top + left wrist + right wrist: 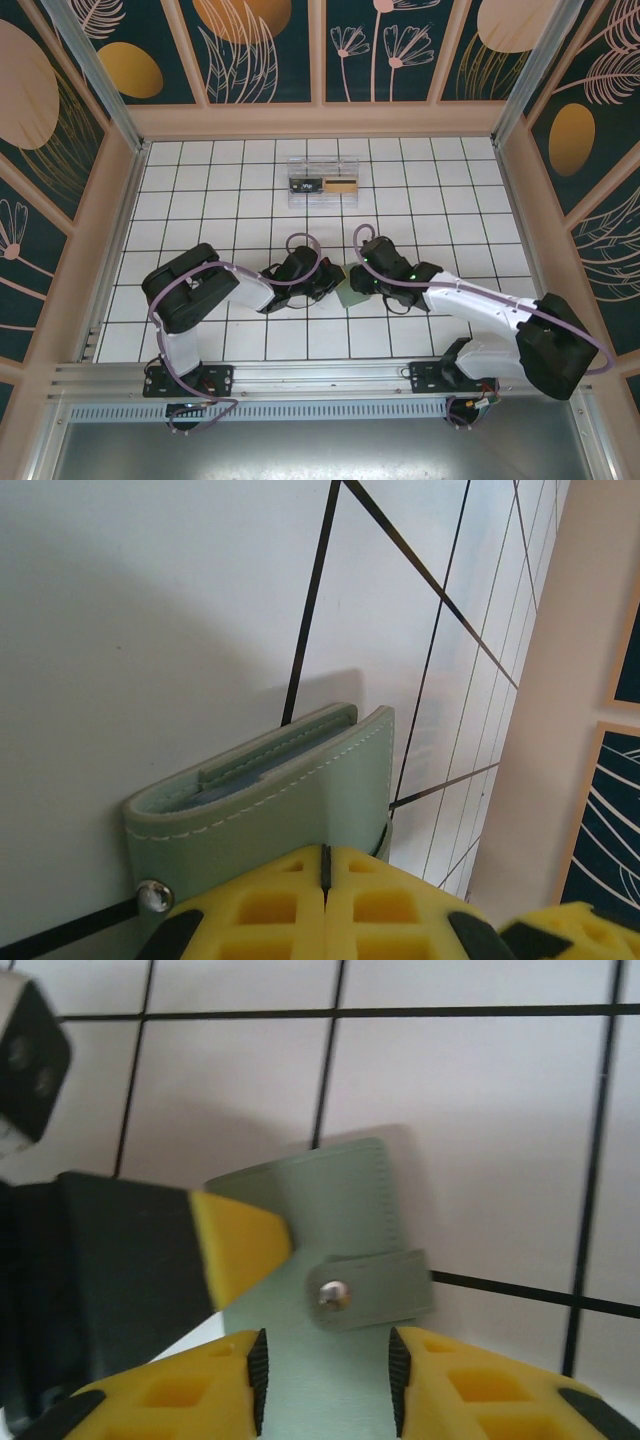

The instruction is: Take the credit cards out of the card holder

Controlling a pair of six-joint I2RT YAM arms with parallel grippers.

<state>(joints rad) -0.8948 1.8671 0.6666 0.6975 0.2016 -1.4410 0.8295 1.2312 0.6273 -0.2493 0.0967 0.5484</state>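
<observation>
Matt, stitched leatherlike card holder (290, 800)

left arm (240, 290) jaws pressed together | right arm (470, 305) jaws parted

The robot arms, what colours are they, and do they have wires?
Both the left arm and the right arm have white tubes joined by chunky black joints. A pale purple cable loops along each. Small green lights glow on the right one. The fingers are bright yellow with square hollows.
</observation>
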